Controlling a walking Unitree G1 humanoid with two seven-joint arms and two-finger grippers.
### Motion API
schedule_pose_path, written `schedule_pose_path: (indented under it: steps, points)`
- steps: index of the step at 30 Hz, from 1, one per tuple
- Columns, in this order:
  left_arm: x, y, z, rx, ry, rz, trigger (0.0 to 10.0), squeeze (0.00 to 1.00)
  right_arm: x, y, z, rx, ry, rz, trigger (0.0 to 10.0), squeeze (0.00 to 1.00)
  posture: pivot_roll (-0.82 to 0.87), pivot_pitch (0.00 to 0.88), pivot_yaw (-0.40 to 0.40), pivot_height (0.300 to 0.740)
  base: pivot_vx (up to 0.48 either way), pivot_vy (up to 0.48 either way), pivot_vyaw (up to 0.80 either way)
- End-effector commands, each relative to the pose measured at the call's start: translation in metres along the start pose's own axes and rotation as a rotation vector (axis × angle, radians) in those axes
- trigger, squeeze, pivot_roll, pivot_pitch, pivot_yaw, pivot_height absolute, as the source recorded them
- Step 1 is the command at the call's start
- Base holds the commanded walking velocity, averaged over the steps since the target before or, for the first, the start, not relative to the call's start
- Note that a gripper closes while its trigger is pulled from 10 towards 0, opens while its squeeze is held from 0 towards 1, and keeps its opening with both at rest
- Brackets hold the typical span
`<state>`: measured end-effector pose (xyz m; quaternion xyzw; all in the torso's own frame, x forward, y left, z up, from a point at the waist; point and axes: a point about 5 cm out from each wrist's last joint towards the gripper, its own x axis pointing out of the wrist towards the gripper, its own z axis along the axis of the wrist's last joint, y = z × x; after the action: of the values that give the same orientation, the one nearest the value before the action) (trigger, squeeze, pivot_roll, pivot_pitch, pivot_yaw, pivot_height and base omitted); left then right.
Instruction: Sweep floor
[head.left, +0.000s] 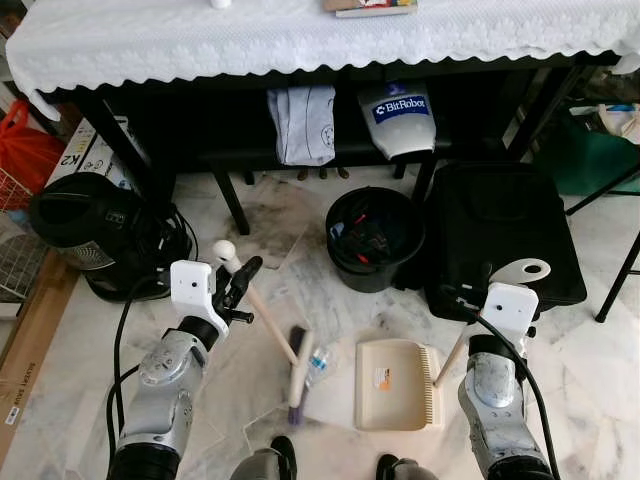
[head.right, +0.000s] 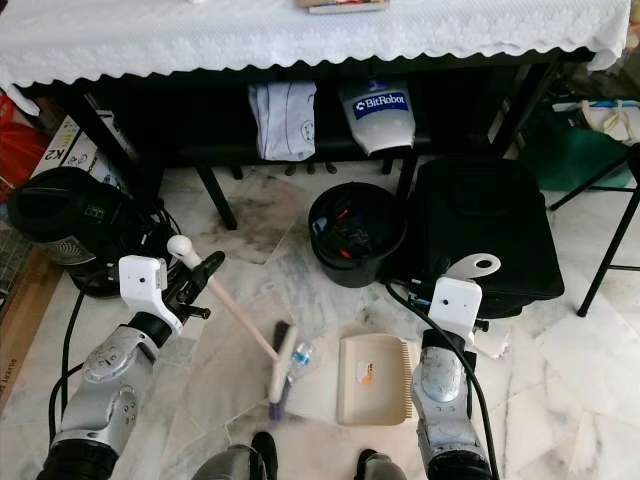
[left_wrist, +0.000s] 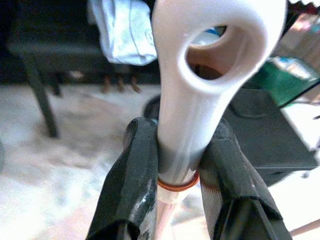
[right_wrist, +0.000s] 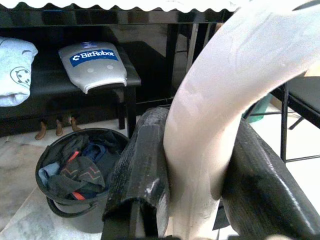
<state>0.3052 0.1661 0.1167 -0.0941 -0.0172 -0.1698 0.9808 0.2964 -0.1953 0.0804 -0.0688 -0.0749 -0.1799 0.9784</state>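
My left gripper is shut on the upper end of the broom's cream handle; the left wrist view has both black fingers clamped just below the handle's white hanging loop. The handle slants down to the purple-and-white brush head on the marble floor. My right gripper is shut on the dustpan's white handle. The cream dustpan lies flat on the floor between my arms, its toothed edge toward my right arm. A small plastic bottle lies between brush head and dustpan.
A black bin full of dark cloths stands ahead, beside a black case. A table with a white lace cloth spans the back, a bench beneath it. A black appliance with cables sits left. Chair legs stand right.
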Motion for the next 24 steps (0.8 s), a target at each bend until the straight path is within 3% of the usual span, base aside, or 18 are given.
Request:
schedule_pose_path:
  steps: [1,7,11,16,18,24]
  points:
    - [-0.002,-0.006,-0.004,-0.132,0.032,-0.059,10.0,0.0,-0.003,0.002,-0.001,-0.002,-0.001,0.011,10.0,0.0,0.04,0.251,0.067,0.74,0.0,0.0,0.0]
    - [-0.002,-0.015,-0.002,-0.276,0.044,-0.116,10.0,0.0,-0.001,0.005,0.0,0.004,-0.001,0.015,10.0,0.0,0.04,0.243,0.066,0.74,0.0,0.0,0.0]
    - [-0.003,-0.016,-0.001,-0.307,0.048,-0.122,10.0,0.0,-0.001,0.005,0.0,0.006,-0.002,0.014,10.0,0.0,0.04,0.242,0.065,0.74,0.0,0.0,0.0]
    - [-0.002,-0.017,0.006,-0.411,0.025,-0.123,10.0,0.0,0.0,0.007,0.001,0.013,-0.001,0.017,10.0,0.0,0.04,0.235,0.065,0.74,0.0,0.0,0.0]
    - [-0.002,-0.017,0.006,-0.415,0.024,-0.124,10.0,0.0,0.0,0.007,0.001,0.014,-0.001,0.017,10.0,0.0,0.04,0.235,0.065,0.74,0.0,0.0,0.0]
    - [0.007,-0.004,0.029,-0.252,-0.09,0.01,10.0,0.0,0.003,0.016,0.005,0.051,-0.007,0.05,10.0,0.0,0.04,0.215,0.065,0.74,0.0,0.0,0.0]
